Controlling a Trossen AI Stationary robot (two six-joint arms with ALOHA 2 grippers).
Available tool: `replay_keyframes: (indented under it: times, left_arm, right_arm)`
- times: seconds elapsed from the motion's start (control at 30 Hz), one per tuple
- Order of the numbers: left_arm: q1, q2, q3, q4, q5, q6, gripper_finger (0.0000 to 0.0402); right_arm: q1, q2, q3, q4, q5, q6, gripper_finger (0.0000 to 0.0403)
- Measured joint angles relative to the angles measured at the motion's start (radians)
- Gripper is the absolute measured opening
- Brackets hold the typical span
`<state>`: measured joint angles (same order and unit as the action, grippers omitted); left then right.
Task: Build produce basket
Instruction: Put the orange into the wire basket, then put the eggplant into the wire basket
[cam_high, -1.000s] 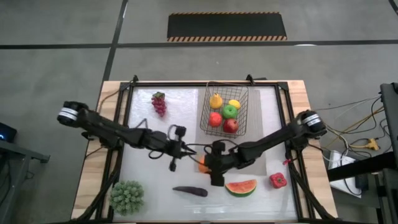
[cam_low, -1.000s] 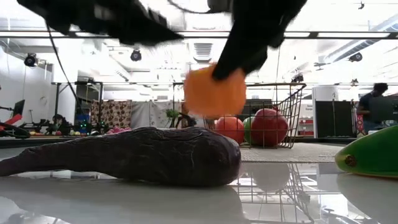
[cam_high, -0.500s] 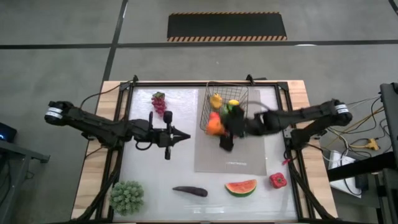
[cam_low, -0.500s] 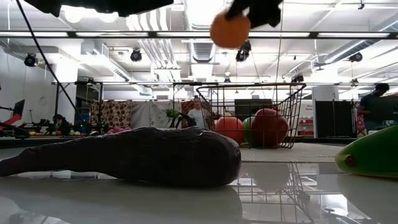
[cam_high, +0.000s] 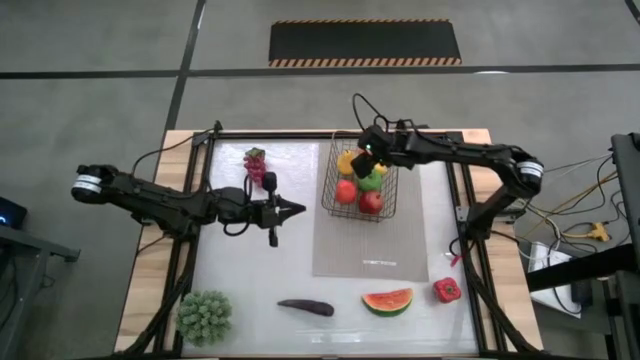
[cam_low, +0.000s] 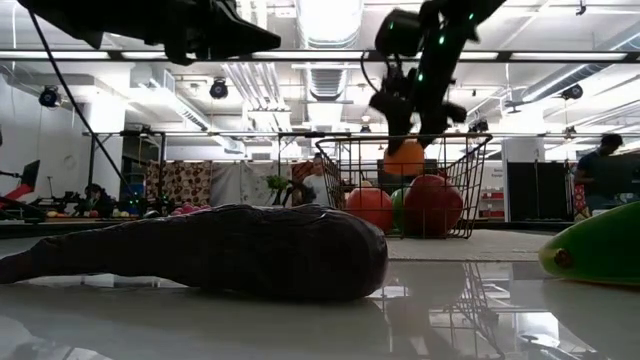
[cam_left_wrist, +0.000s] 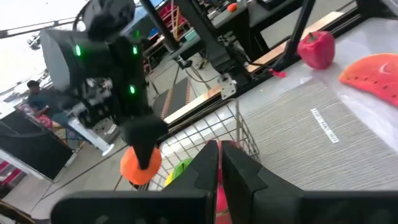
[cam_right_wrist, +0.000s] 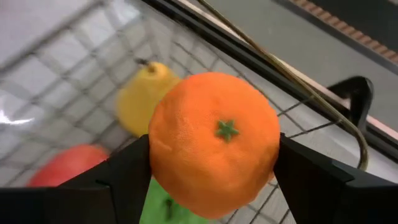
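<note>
My right gripper reaches in from the table's right and is over the far end of the black wire basket, shut on an orange. A yellow pear, a green apple and two red apples lie in the basket. Purple grapes, a dark eggplant, a watermelon slice and a red pepper lie on the table. My left gripper hovers left of the basket, shut with nothing in it and pointing level toward the basket. My right gripper pinches the orange between its two fingers, one on each opposite side, the green stem mark facing the wrist camera. The fingers slant downward from the table's right. The orange hangs clear above the fruit in the basket, near rim height.
The basket stands on the far end of a flat grey mat. A green bushy clump sits at the near left corner. A black frame rail runs round the table. People show in the room beyond.
My right gripper has carried the orange from low over the table's near middle up and toward the far edge, over the basket, swinging and rolling as it went. My left gripper has drawn back a little toward the far left, risen and rolled, staying shut.
</note>
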<state>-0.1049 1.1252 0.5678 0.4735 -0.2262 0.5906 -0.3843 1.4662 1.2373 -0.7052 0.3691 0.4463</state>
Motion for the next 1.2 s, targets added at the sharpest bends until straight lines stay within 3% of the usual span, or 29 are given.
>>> replay_keyframes:
  times: [0.2, 0.53, 0.87, 1.03, 1.2]
  left_arm:
    - [0.01, 0.0, -0.002, 0.0, 0.0, -0.006, 0.0001]
    - [0.012, 0.0, -0.002, 0.0, 0.0, -0.007, 0.0002]
    - [0.012, 0.0, -0.002, 0.0, 0.001, -0.007, 0.0002]
    - [0.012, 0.0, -0.003, -0.002, 0.001, -0.007, 0.0002]
    - [0.014, 0.0, -0.003, -0.001, 0.001, -0.007, 0.0002]
  right_arm:
    - [-0.029, 0.071, 0.0, 0.007, 0.002, -0.001, 0.0295]
    - [-0.029, 0.11, 0.0, 0.007, 0.082, -0.013, 0.0349]
    - [-0.023, 0.078, 0.052, -0.011, 0.068, -0.045, 0.0345]
    - [0.038, 0.01, 0.084, -0.056, 0.053, -0.065, 0.0332]
    - [0.167, -0.1, 0.083, -0.061, 0.051, -0.09, 0.0327]
